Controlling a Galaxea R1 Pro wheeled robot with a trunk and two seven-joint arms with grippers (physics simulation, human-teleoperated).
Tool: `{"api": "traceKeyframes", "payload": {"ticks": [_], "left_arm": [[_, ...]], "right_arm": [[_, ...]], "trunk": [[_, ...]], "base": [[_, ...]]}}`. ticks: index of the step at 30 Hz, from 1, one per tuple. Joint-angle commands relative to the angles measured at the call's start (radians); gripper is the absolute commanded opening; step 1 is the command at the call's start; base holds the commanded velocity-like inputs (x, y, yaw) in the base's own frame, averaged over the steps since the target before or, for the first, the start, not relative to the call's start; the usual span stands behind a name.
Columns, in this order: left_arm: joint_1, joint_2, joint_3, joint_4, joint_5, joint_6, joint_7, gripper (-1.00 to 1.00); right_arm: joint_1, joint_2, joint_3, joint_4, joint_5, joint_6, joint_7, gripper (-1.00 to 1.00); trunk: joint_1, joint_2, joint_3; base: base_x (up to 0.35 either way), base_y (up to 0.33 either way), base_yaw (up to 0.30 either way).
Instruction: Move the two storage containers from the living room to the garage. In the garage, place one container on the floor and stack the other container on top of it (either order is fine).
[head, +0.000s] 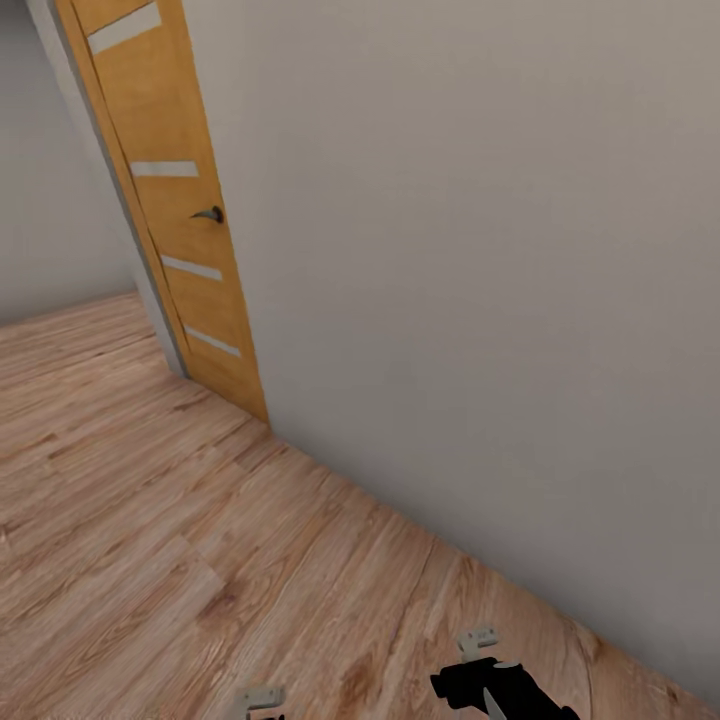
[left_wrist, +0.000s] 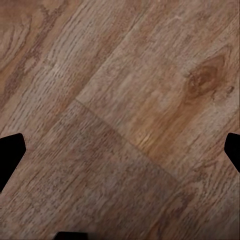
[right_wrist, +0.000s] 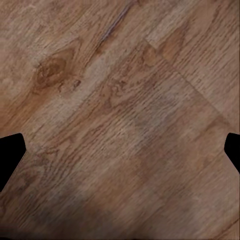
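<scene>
Orange door (head: 170, 200) in a grey wall (head: 480, 300), wood-plank flooring (head: 150, 540), both grippers' fingers apart.

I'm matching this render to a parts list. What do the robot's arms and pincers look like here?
The head view shows little: a glossy black, rounded right arm segment with a small pale grey bracket-like piece above it, and another such piece on the left. In both wrist views the fingertips are flat black angular shapes. No cables or markings show.
</scene>
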Motion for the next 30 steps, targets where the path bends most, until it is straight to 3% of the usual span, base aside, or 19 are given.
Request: {"api": "traceKeyframes", "payload": {"ticks": [1,30], "left_arm": [[0.0,0.0,-0.001,-0.002,0.004,0.005,0.004,1.0],[0.0,0.0,-0.001,-0.002,0.003,0.005,0.004,1.0]], "right_arm": [[0.0,0.0,0.002,-0.002,0.004,0.006,0.002,1.0],[0.0,0.001,0.003,-0.002,0.005,0.006,0.0,1.0]], "trunk": [[0.0,0.0,-0.002],[0.0,0.0,-0.033]], "base": [[0.148,0.0,0.229],[0.144,0.001,0.229]]}}
